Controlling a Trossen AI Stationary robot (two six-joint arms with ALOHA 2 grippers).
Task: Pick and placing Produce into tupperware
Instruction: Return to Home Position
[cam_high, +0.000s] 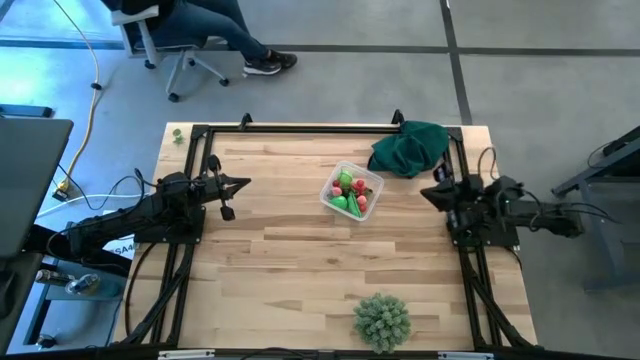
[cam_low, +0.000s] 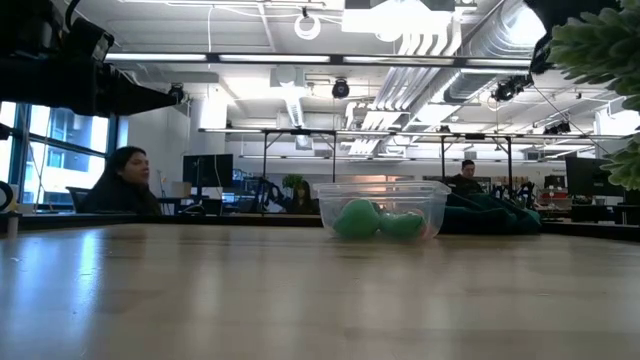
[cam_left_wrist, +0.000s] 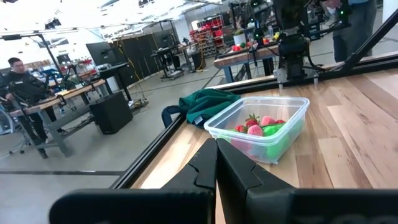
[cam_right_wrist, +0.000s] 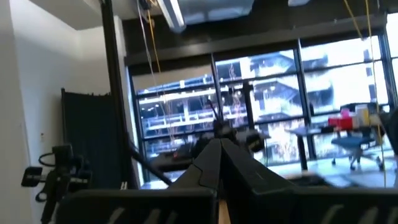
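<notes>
The left gripper (cam_high: 243, 184) hangs over the tabletop (cam_high: 300, 262) near the middle of its left edge. Its two fingers are pressed together on nothing and point across at the tupperware (cam_high: 372, 181). The right gripper (cam_high: 428, 193) mirrors it near the middle of the right edge, likewise closed and empty, and its wrist camera looks up into the room rather than at the wood. Both sit well apart from the container.

The tupperware stands between the two arms, upright and without a lid, somewhat toward the far edge and the right edge. The produce (cam_high: 347, 193) lies heaped inside it, bright green pieces with red and pink ones among them. The dark green cloth (cam_high: 408, 148) lies near it toward the far right corner. The spiky ball (cam_high: 382, 320) sits at the near edge. A small green speck (cam_high: 177, 133) rests at the far left corner, too small to tell whether it is produce.

The pieces look light, smooth and rounded, so they would probably roll or pop out of a hard pinch. A gentle grip from above across the widest part suits them best. The container looks thin-walled and light and would likely slide if nudged, so its rim is the place to take hold. With the heap inside, the picking seems about finished.
</notes>
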